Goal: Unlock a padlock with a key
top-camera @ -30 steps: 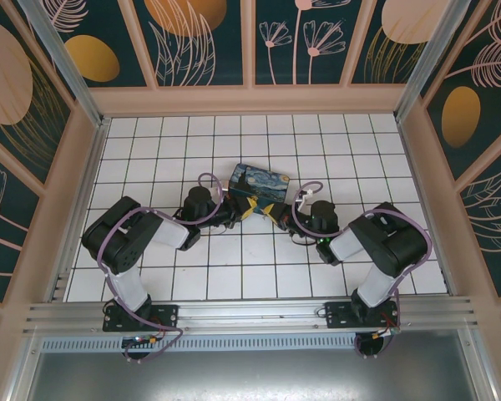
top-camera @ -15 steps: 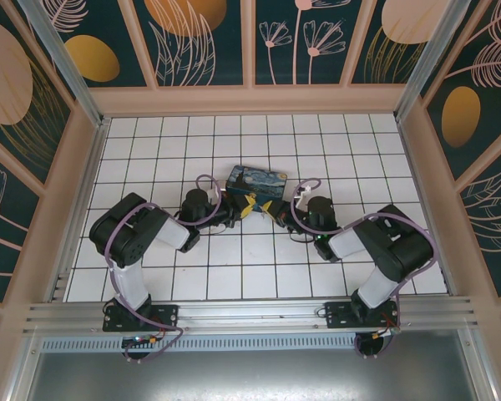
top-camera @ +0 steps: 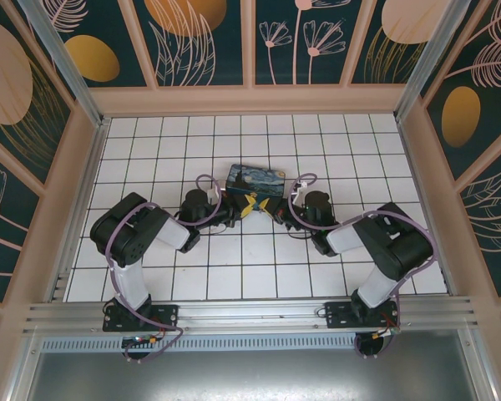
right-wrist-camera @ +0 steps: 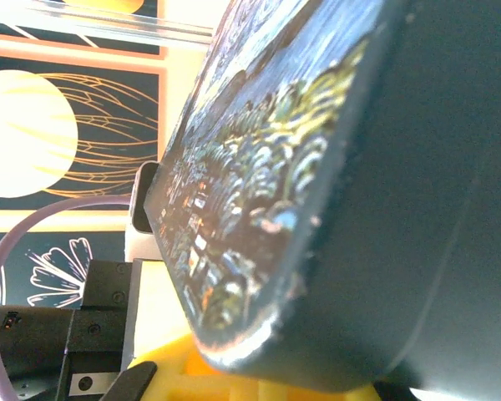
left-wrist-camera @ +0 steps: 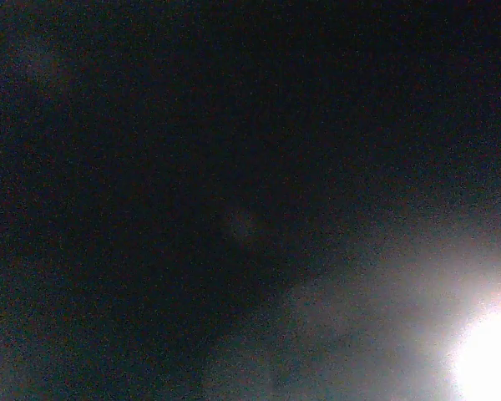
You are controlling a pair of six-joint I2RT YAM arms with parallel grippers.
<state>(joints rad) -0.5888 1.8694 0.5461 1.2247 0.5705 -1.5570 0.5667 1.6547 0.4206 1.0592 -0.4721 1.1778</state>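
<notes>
The right arm has edged inward; left end effector and right end effector, both pinched narrow, meet beside the starry box. The padlock and key, presumably being aligned between them, are hidden.

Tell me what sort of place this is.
Likely a purpose-built robot test cell: a white tiled floor boxed in by leaf-patterned wall panels, with a left arm and right arm bolted to an aluminium rail.

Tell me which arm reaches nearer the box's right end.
Right. The right arm ends at the box's near edge, toward its right end; the left arm ends toward its left end.
</notes>
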